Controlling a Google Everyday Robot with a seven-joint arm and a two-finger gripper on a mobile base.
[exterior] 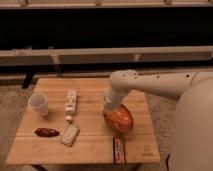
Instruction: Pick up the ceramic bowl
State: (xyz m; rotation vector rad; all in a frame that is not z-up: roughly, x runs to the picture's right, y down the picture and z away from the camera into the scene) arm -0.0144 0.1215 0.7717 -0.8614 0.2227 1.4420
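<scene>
Dark panels and a pale rail run behind a small wooden table with a slatted, honey-coloured top that stands on speckled carpet. Toward its right side the bowl sits tilted, its glossy orange inside with pale specks turned toward the camera, one edge seemingly raised off the wood. The gripper is at the bowl's upper-left rim, reached in by a smooth white arm from the right; it appears to be gripping the rim, though the contact itself is hard to make out.

Glazed ceramic is slick and heavy for its thin lip, so I judge the lift wants a firm pinch set well down over the rim, then a slow, straight rise that keeps the bowl from swinging or sliding out.

On the left stands a thin, translucent white cup. Near the middle lies a slim white tube, below it a flat pale packet, and to its left a crinkled dark red wrapper. A narrow snack bar lies at the front edge, just below the bowl.
</scene>
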